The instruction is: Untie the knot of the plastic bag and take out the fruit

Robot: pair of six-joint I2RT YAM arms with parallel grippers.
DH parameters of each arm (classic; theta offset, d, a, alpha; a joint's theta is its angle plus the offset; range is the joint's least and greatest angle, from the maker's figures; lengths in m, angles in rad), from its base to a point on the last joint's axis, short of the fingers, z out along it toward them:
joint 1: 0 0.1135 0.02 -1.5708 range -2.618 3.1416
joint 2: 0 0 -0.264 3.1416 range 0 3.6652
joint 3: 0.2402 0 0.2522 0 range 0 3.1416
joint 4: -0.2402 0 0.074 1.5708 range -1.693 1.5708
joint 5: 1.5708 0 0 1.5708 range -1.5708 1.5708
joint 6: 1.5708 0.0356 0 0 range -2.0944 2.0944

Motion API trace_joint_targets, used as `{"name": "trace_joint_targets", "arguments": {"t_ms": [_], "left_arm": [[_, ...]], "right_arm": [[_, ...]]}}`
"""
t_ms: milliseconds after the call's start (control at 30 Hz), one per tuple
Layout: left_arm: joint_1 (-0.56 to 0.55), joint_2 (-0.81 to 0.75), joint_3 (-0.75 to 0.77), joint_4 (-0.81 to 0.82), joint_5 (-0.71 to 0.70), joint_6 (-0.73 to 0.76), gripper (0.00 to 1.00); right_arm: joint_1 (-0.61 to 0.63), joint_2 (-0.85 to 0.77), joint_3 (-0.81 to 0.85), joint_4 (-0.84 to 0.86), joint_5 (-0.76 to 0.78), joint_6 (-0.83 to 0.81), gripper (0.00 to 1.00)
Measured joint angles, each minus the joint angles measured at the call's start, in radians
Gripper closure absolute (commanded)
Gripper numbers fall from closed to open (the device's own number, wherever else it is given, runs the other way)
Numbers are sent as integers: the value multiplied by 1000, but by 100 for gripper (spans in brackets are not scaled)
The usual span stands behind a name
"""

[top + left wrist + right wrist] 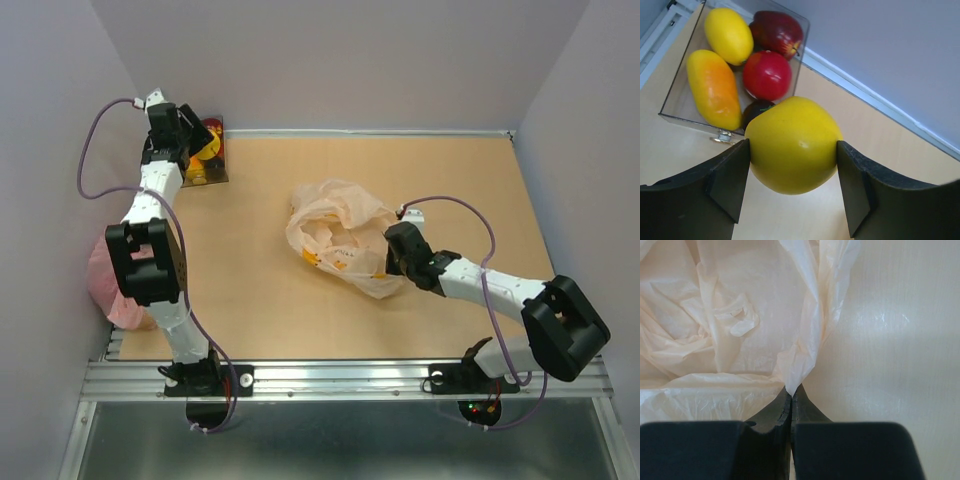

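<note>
Hiding dark fruit [755,111]: yellow fruit [792,145]

Tan wooden table top [260,300]. Plain pale grey walls [340,60] on three sides. Metal rail [350,375] at near edge.

Soft, bright, even light is filling all three views.
From above, shadows are lying faint and soft on the table [250,290]. In the left wrist view a small highlight is glinting on the yellow fruit [792,145], and the near fingers [725,185] are blurring slightly. In the right wrist view, glare is whitening the table beside the glowing plastic bag [715,340].
</note>
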Motion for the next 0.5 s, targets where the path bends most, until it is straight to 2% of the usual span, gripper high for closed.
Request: {"name": "trace_joint_targets", "arguments": {"t_ms": [67, 200, 367, 400, 500], "left_arm": [[14, 72, 46, -2, -14, -3, 59], [34, 212, 155, -10, -50, -3, 43], [55, 297, 213, -18, -67, 2, 18], [58, 308, 217, -18, -65, 6, 9], [65, 323, 224, -14, -58, 15, 1]], "right_arm": [[0, -6, 5, -1, 7, -8, 99], [0, -23, 7, -2, 32, -16, 100], [0, -33, 7, -3, 71, -27, 99], [-1, -33, 8, -6, 79, -28, 99], [-2, -33, 10, -10, 100, -31, 99]]}}
